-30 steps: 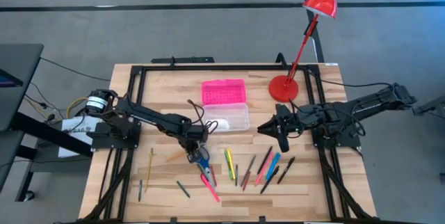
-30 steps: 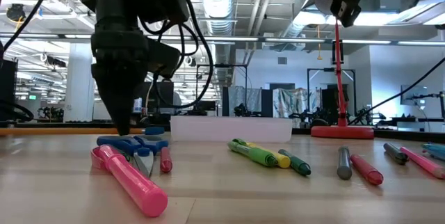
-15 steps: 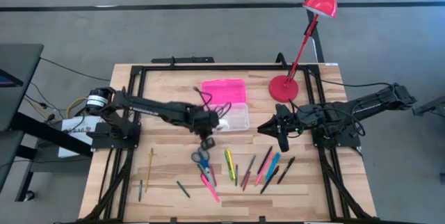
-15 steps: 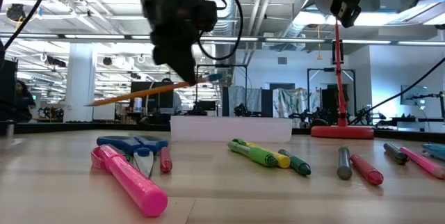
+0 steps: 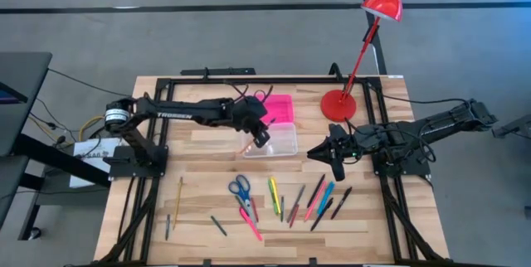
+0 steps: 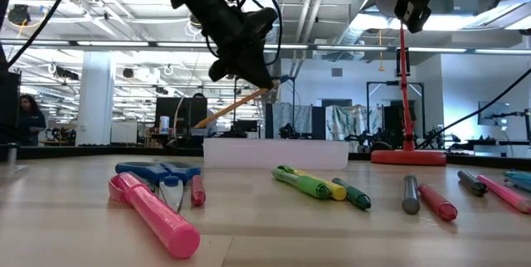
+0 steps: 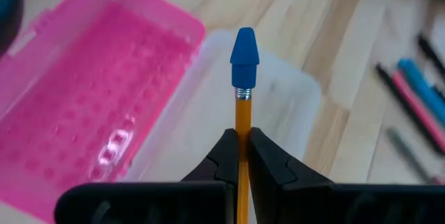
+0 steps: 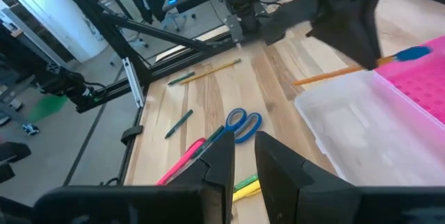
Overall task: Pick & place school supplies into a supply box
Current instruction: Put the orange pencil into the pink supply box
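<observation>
One orange pencil [image 7: 243, 147] clamped in our left pincer [image 7: 241, 156], hanging above the supply box [image 5: 274, 140]; right pincer [image 8: 240, 156] sits slightly parted, empty.

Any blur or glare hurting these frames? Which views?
Left wrist view: pencil and blue eraser cap sharp, pens at the far edge blurred. Low view: bright ceiling lights behind, left gripper nearly a silhouette. Right wrist view: clear box base washed pale, edges faint. High view: evenly lit, sharp.
</observation>
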`<state>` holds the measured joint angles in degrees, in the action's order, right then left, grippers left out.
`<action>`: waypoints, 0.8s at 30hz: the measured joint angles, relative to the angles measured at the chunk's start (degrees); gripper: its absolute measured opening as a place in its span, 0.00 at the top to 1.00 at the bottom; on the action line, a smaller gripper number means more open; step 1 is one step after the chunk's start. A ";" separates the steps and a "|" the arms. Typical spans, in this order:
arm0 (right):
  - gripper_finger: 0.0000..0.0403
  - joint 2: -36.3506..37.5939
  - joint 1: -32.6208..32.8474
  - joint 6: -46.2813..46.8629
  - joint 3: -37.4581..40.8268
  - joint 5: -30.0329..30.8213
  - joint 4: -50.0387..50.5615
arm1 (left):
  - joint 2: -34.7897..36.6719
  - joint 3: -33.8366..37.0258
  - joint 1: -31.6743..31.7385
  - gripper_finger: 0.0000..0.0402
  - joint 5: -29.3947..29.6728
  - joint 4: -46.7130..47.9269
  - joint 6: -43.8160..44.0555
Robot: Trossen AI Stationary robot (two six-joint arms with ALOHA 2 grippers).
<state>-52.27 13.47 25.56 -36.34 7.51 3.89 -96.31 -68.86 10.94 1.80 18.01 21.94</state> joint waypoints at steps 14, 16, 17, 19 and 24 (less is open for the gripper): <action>0.87 0.00 0.45 0.64 -0.02 0.04 0.41 | -13.39 -14.33 0.03 1.00 -2.38 4.91 -6.75; 0.87 0.00 0.78 1.01 -0.02 0.02 0.45 | -14.37 -16.70 0.40 1.00 -1.93 6.13 -8.35; 0.87 0.00 0.86 1.02 -0.02 0.02 0.50 | -14.53 -17.54 0.65 1.00 -1.97 7.60 -9.01; 0.87 0.00 1.15 1.03 -0.02 0.07 0.55 | -14.53 -18.59 1.08 1.00 -1.95 8.92 -10.11; 0.87 0.00 1.18 1.03 -0.02 0.04 0.95 | -14.52 -18.78 2.10 1.00 -1.57 12.27 -11.23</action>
<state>-52.27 14.66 26.59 -36.36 7.55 4.83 -110.84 -87.64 13.04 0.23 30.28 10.71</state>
